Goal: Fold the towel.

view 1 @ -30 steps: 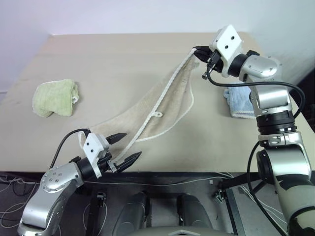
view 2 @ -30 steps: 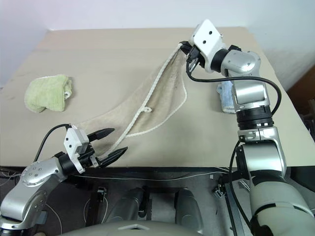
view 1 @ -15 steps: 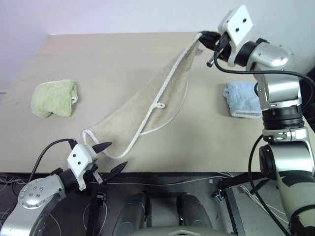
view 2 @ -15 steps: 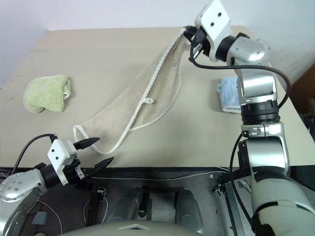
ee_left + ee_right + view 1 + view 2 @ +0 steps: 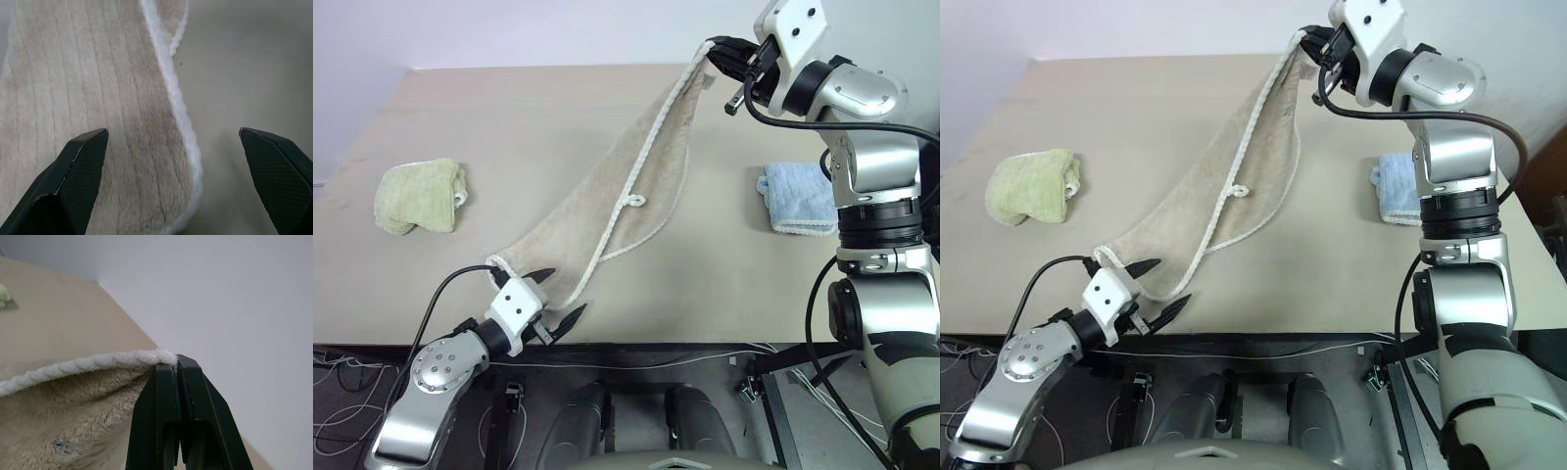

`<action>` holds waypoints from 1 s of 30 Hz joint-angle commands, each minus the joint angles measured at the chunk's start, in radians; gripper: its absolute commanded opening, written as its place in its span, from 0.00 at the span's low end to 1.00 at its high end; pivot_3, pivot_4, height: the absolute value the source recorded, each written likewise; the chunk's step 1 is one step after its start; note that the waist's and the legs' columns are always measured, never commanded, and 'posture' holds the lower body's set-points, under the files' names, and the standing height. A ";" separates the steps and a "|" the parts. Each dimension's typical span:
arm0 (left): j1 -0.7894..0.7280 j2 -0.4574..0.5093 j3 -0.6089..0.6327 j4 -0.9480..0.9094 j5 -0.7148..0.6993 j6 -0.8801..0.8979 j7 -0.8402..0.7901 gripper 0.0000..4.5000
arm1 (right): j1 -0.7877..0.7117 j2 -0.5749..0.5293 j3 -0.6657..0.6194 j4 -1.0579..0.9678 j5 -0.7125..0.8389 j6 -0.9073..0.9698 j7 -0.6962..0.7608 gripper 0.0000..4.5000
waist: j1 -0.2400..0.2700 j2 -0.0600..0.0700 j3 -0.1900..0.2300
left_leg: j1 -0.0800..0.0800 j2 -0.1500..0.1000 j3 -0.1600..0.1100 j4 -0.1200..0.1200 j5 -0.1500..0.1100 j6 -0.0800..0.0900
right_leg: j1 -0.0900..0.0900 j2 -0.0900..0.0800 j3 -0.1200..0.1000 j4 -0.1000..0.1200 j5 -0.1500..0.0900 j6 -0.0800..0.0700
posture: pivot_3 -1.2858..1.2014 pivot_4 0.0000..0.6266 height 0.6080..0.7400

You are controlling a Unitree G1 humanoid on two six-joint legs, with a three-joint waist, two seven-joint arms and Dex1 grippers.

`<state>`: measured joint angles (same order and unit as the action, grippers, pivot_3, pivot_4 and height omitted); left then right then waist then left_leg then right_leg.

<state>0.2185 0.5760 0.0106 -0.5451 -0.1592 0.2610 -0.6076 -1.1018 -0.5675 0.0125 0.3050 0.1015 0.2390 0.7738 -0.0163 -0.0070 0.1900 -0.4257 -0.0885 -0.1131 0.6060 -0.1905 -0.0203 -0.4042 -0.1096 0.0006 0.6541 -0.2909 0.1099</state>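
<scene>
- Overhead, left eye view: the large beige-tan terry cloth towel with a white corded hem (image 5: 607, 211) stretches as one long diagonal band across the tan tabletop (image 5: 509, 117). Its high far corner hangs from the right gripper (image 5: 717, 51), raised off the table, and its low near corner rests on the table by the front edge. The long axis thus runs from far right to near left. The left gripper (image 5: 558, 297), fingers spread apart and empty, sits just beside that low corner and is plainly the nearer tool to it. A folded green towel (image 5: 419, 196) lies well apart to the left; a folded light blue towel (image 5: 800, 199) lies under the right arm.
- Right eye view: the same layout. The low end of the towel lies between and beneath the left gripper's black fingers (image 5: 1149, 265); whether they touch the cloth cannot be told.
- Left wrist view: the towel's rounded near corner, with its corded hem, lies on the table between and ahead of the two parted fingers, its pile nearer one finger (image 5: 83, 161) than the other.
- Right wrist view: the right gripper's fingers (image 5: 166, 396) are pressed together, clamped on the corded hem at the towel's top corner. A small dark mark (image 5: 61, 446) shows on the pile below.
</scene>
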 commanded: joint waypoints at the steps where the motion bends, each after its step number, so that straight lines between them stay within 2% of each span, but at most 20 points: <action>1: 0.027 0.045 -0.007 -0.097 0.024 0.064 -0.006 1.00 | -0.021 -0.019 -0.025 -0.047 0.011 0.001 -0.006 0.01 | 0.000 0.000 0.000 | 0.000 0.000 0.000 0.000 0.000 0.000 | 0.000 0.000 0.000 0.000 0.000 0.000 | 0.52 0.24 1.00; 7: 0.059 0.095 -0.003 -0.141 0.046 0.154 -0.001 1.00 | -0.007 -0.028 -0.029 -0.049 0.011 0.005 -0.008 0.01 | 0.002 0.000 0.000 | 0.000 0.000 0.000 0.000 0.000 0.000 | 0.000 0.000 0.000 0.000 0.000 0.000 | 0.52 0.24 1.00; 11: 0.003 0.119 0.031 -0.025 0.032 0.178 -0.022 1.00 | 0.011 -0.032 -0.024 -0.052 0.001 0.000 -0.012 0.01 | 0.004 0.000 0.000 | 0.000 0.000 -0.001 0.000 0.000 0.000 | 0.000 0.000 0.000 0.000 0.000 0.000 | 0.52 0.24 1.00; 18: -0.046 0.107 0.009 0.082 0.037 0.170 -0.019 1.00 | 0.020 -0.030 -0.017 -0.050 -0.009 -0.009 -0.015 0.01 | 0.003 0.001 0.000 | 0.001 0.000 0.000 0.001 0.000 0.000 | 0.001 0.000 0.000 0.002 0.000 0.000 | 0.52 0.24 1.00; 21: -0.045 0.114 -0.005 0.103 0.046 0.153 -0.029 0.86 | 0.025 -0.027 -0.013 -0.044 -0.013 -0.016 -0.017 0.00 | 0.003 0.001 0.000 | 0.002 0.001 -0.001 0.002 0.000 0.000 | 0.001 0.001 0.000 0.002 0.001 -0.001 | 0.52 0.24 1.00; 30: -0.061 0.111 -0.010 0.107 0.030 0.189 -0.032 0.21 | 0.036 -0.031 -0.014 -0.050 -0.013 -0.015 -0.019 0.00 | 0.002 0.001 -0.001 | 0.002 0.004 -0.001 0.004 0.001 -0.001 | 0.002 0.004 0.000 0.002 0.002 -0.004 | 0.52 0.24 1.00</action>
<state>0.1574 0.6731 -0.0233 -0.4859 -0.1566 0.4109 -0.6689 -1.0610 -0.5873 0.0148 0.2938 0.0890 0.2400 0.7637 -0.0141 -0.0057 0.1895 -0.4234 -0.0842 -0.1139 0.6100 -0.1899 -0.0211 -0.4020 -0.1048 0.0010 0.6561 -0.2887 0.1052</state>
